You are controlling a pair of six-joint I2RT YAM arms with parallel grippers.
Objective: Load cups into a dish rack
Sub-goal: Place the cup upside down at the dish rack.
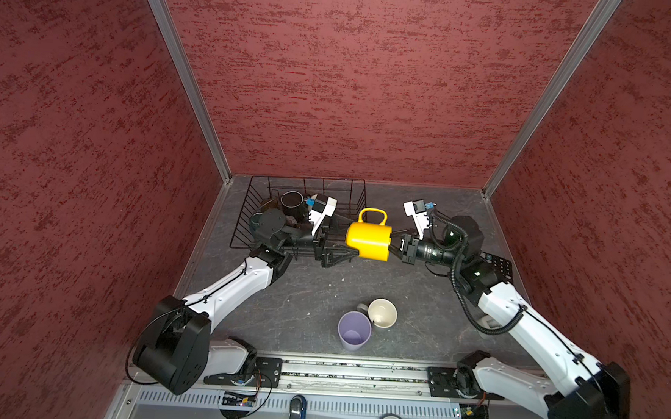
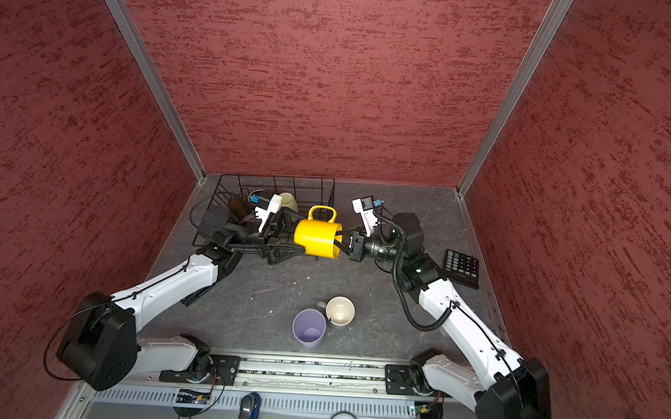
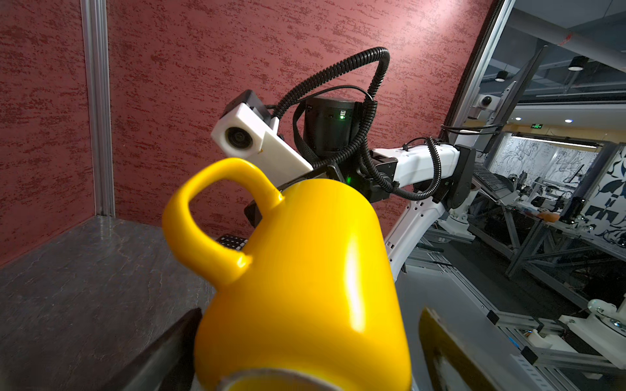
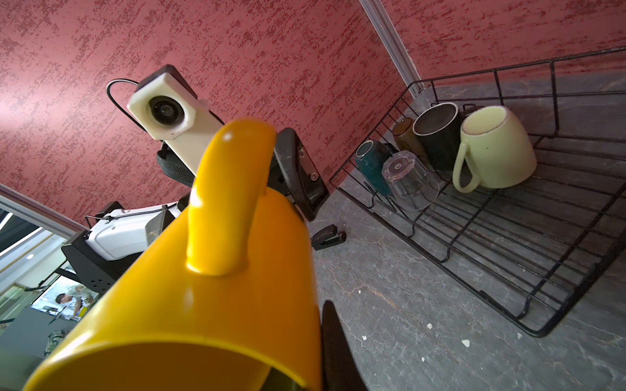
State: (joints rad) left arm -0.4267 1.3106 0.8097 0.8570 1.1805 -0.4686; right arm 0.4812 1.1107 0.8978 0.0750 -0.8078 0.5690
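Observation:
A yellow mug (image 1: pixel 367 239) hangs on its side above the table, just right of the dish rack (image 1: pixel 308 179), handle toward the back wall. My right gripper (image 1: pixel 393 243) is shut on the mug's rim, one finger inside the mouth and one outside (image 4: pixel 333 338). My left gripper (image 1: pixel 352 237) is open, its fingers (image 3: pixel 440 345) straddling the mug's base end with a gap showing on one side. In the rack lie a pale green mug (image 4: pixel 498 149), a black mug (image 4: pixel 438 132), an amber tumbler (image 4: pixel 404 133), a teal mug (image 4: pixel 371 166) and a clear glass (image 4: pixel 410 179).
A lilac tumbler (image 1: pixel 354 329) and a grey mug (image 1: pixel 382 313) stand upright together on the table near the front rail. A black calculator (image 2: pixel 462 267) lies by the right wall behind my right arm. A black stapler (image 4: pixel 328 237) sits near the rack's front corner.

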